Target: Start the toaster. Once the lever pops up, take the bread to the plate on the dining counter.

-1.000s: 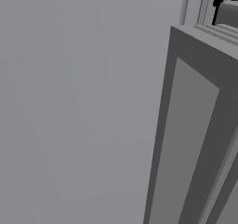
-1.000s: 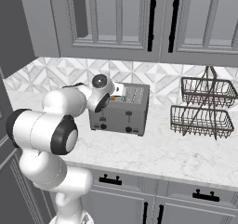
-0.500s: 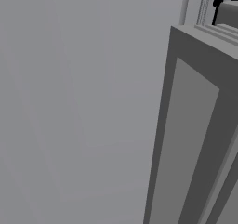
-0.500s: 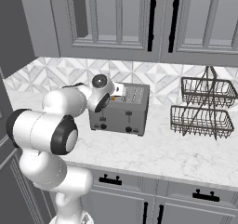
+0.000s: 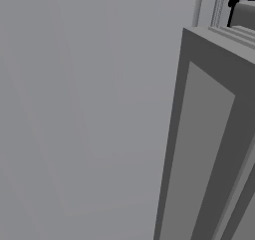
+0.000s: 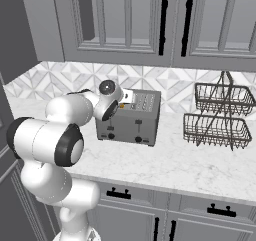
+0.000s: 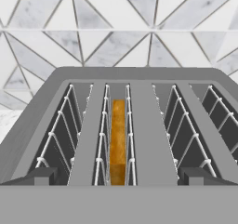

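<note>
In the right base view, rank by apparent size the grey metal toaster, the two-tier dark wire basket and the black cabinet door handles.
1. Two-tier dark wire basket: it looks the largest in spread.
2. Grey metal toaster: it looks noticeably smaller in spread.
3. Black cabinet door handles: each is a thin bar, clearly smallest, though they sit farther back on the upper doors.

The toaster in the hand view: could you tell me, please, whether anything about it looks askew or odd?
Nothing stands out. The toaster sits square against the tiled wall, its slot wires straight and even. The bread stands upright on edge in one slot, golden brown, centred between the wires. The open pincer hangs just above, touching nothing.
</note>
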